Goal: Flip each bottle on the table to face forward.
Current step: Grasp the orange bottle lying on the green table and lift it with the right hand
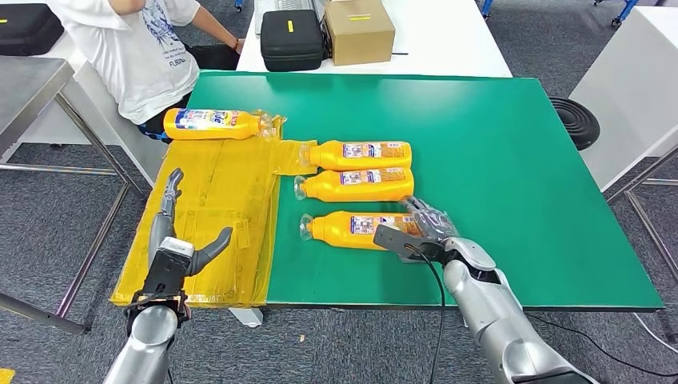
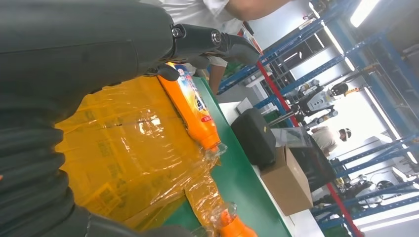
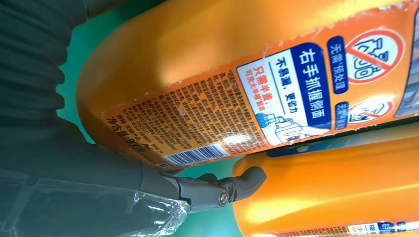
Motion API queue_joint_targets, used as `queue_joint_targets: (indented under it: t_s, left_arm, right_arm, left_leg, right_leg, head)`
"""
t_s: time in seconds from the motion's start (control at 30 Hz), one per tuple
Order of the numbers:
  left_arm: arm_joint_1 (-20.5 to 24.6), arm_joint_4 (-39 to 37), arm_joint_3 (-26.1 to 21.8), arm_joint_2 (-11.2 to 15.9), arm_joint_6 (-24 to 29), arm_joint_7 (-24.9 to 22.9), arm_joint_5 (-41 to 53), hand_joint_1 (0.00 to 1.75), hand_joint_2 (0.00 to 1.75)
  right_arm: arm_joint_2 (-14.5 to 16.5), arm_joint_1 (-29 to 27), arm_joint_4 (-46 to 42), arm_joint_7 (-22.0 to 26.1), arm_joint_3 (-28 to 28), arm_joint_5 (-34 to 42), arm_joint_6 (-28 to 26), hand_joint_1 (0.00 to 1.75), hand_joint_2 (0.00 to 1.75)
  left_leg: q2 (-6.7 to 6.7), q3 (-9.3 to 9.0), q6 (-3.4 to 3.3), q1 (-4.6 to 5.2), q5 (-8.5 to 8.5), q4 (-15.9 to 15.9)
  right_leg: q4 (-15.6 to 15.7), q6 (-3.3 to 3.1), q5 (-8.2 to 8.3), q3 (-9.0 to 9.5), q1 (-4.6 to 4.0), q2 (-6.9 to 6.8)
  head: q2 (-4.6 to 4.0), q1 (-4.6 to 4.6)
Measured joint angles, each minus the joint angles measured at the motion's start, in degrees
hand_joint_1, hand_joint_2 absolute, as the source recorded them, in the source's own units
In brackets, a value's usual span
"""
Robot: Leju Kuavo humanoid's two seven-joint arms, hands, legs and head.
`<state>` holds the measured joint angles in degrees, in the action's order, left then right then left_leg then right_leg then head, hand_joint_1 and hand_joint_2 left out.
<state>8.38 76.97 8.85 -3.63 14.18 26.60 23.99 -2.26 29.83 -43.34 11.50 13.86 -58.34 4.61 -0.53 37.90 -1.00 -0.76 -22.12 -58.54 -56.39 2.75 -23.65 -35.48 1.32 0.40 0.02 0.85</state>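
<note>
Four orange bottles lie on their sides. The far bottle (image 1: 212, 123) (image 2: 190, 106) rests on a yellow plastic sheet (image 1: 216, 208) (image 2: 123, 148) with its front label up. Three others lie in a row on the green table (image 1: 512, 176): a rear bottle (image 1: 360, 154), a middle bottle (image 1: 356, 185) (image 3: 336, 187) and the nearest bottle (image 1: 352, 230) (image 3: 222, 74), whose back label and barcode face up. My right hand (image 1: 424, 228) grips the nearest bottle at its base end, with one finger (image 3: 217, 190) in the gap beside the middle bottle. Spread and holding nothing, my left hand (image 1: 180, 236) (image 2: 74, 49) hovers over the sheet.
A person in a white shirt (image 1: 136, 48) sits at the far left corner, close to the far bottle. A black case (image 1: 292, 36) and a cardboard box (image 1: 360, 30) stand on the white table behind. A metal table (image 1: 24, 80) is at the left, a black round object (image 1: 576, 120) at the right.
</note>
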Motion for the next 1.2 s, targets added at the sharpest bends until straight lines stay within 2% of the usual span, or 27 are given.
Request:
queue_joint_targets:
  t_s: [0.17,0.2,0.23,0.33,0.37,0.9,1.2]
  left_arm:
    - [-0.1,-0.2,-0.3,0.0,0.3,0.2,0.0,0.00,1.75]
    - [-0.1,-0.2,-0.5,0.0,0.3,0.2,0.0,0.00,1.75]
    - [-0.3,-0.2,-0.6,0.0,0.4,0.2,0.0,0.00,1.75]
    - [-0.8,-0.1,-0.9,0.0,0.6,0.2,-0.3,0.00,1.75]
    - [-1.0,-0.1,-1.1,0.0,0.7,0.2,-0.5,0.00,1.75]
    - [-1.3,-0.6,-1.4,0.0,-1.0,0.0,-2.5,0.00,1.75]
    - [-1.7,-0.8,-1.8,0.0,-3.6,0.3,-7.1,0.00,1.75]
  right_arm:
    - [0.2,2.2,3.1,1.3,1.7,0.0,0.3,0.00,1.75]
    - [0.3,2.7,3.6,1.5,2.1,-0.1,0.4,0.04,1.75]
    - [0.4,3.1,4.1,1.8,2.5,-0.1,0.6,0.29,1.75]
    - [0.9,4.2,5.5,2.6,3.9,-0.1,1.3,1.52,1.75]
    - [1.1,4.5,5.9,2.9,4.4,-0.1,1.4,1.71,1.75]
    - [1.7,6.5,10.0,5.8,7.2,3.9,1.2,1.75,1.75]
    - [2.7,3.2,8.2,11.9,6.6,10.8,-4.3,1.75,1.75]
  left_leg:
    - [0.03,-0.03,0.00,0.00,0.00,0.0]
    - [0.03,-0.03,0.00,-0.01,0.00,0.0]
    - [0.03,-0.03,0.00,-0.01,0.00,0.0]
    - [0.03,-0.05,0.00,-0.02,0.00,0.0]
    - [0.03,-0.05,0.00,-0.02,0.00,0.0]
    - [0.03,-0.15,0.01,-0.02,0.00,0.0]
    - [0.01,-0.12,0.01,-0.03,0.00,0.0]
  right_leg:
    - [0.0,0.00,0.01,0.01,-0.01,0.02]
    - [0.0,0.00,0.01,0.01,-0.01,0.02]
    - [0.0,0.00,0.01,0.02,-0.01,0.02]
    - [0.0,0.00,0.01,0.03,-0.02,0.02]
    - [0.0,-0.01,0.01,0.03,-0.02,0.02]
    - [0.0,-0.01,0.00,0.13,-0.02,0.01]
    - [0.0,-0.02,-0.01,0.12,-0.04,0.00]
  head:
    - [0.00,-0.01]
    - [0.00,0.00]
    - [0.00,-0.01]
    - [0.00,0.00]
    - [0.00,0.00]
    - [0.00,0.00]
    - [0.00,-0.01]
